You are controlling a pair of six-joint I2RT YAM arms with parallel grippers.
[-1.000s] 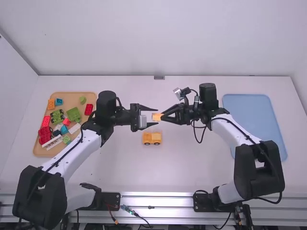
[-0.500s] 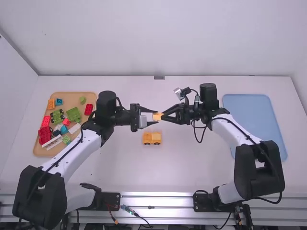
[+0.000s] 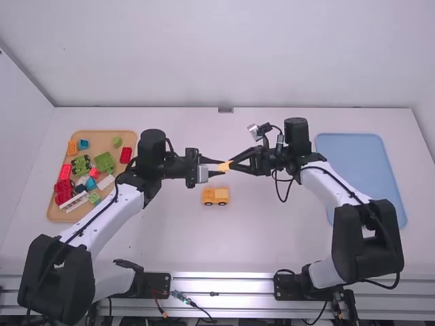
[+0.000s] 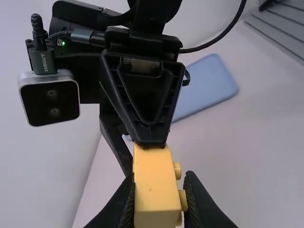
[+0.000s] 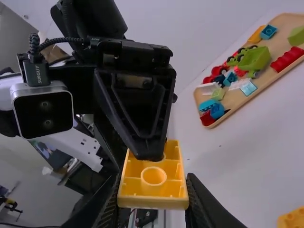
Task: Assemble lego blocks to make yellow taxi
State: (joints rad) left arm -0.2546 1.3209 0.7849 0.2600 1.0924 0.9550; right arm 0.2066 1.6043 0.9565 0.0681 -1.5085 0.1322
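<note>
1. The left gripper's (image 3: 222, 167) fingers have closed in from the wide gap of a second ago.
2. They now pinch the yellow block (image 4: 154, 185); the right gripper (image 3: 232, 165) holds it too.
3. The block sits between both pairs of fingertips; the yellow vehicle (image 3: 215, 196) rests nearer the arm bases than those fingertips.

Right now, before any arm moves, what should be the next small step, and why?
Probably the right gripper should open its fingers slightly while the left gripper holds. Both are closed on the same yellow block, and the left fingers have just drawn together on it, which suggests a handover; pulling either arm now may tug it.
</note>
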